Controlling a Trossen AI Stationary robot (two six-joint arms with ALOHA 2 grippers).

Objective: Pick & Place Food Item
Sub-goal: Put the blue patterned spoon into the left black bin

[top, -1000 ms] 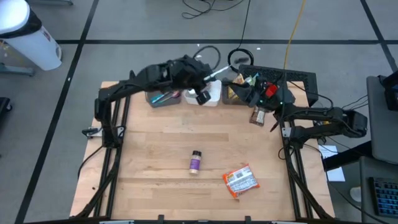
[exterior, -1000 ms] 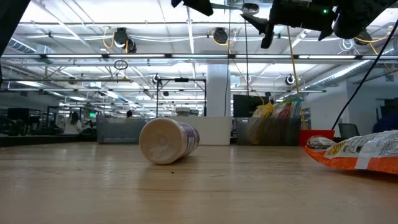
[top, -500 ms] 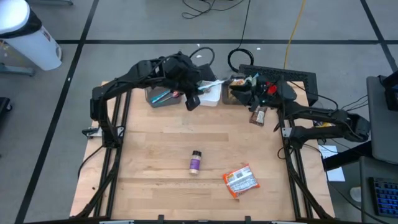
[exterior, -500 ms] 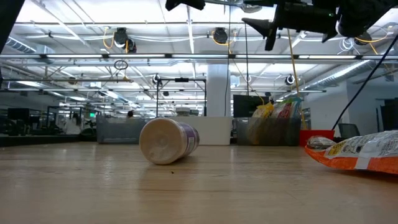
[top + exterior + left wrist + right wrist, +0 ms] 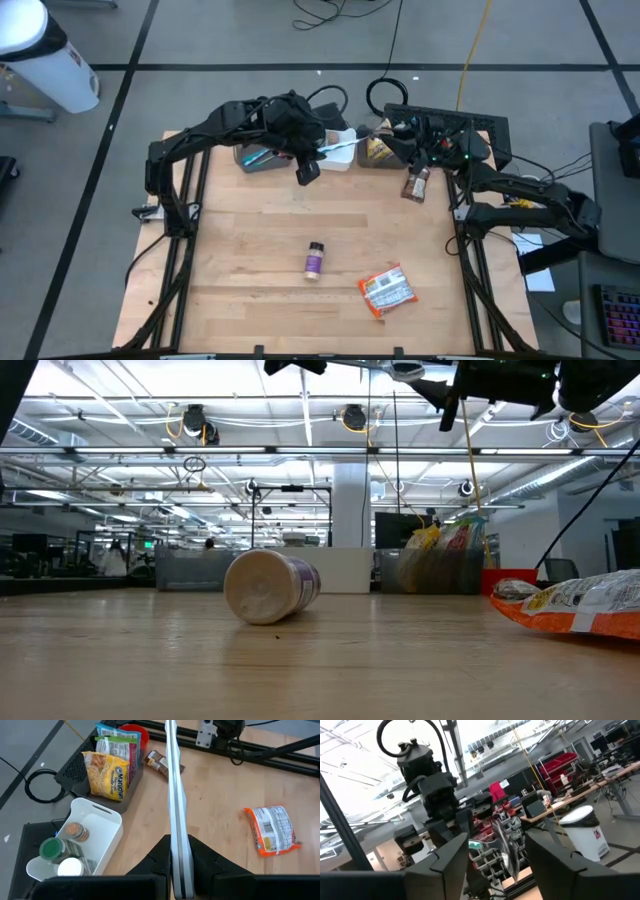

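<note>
- Silver packet (image 5: 174, 795), thin and seen edge-on, pinched in the closed left fingers (image 5: 156, 860), held in the air over the far middle of the surface, just beside the white bin (image 5: 102, 827).
- Right fingers (image 5: 451, 857) spread apart around the packet's free end, not yet pressing on it.
- Likely risk: a drop, if the left fingers let go before the right ones close.
- Possible twist or buckle of the flimsy packet under an off-centre squeeze.
- Possible knock between the two arms, close together above the bins.
- Wooden surface (image 5: 250, 240): small bottle (image 5: 315, 260) lying on its side near the middle, orange packet (image 5: 386, 290) nearer and to the right, brown packet (image 5: 417, 185) far right, noodle packs in a dark bin (image 5: 75, 767).
- Beyond: grey floor with dark lines, loose cables, a large hall with ceiling lights.
</note>
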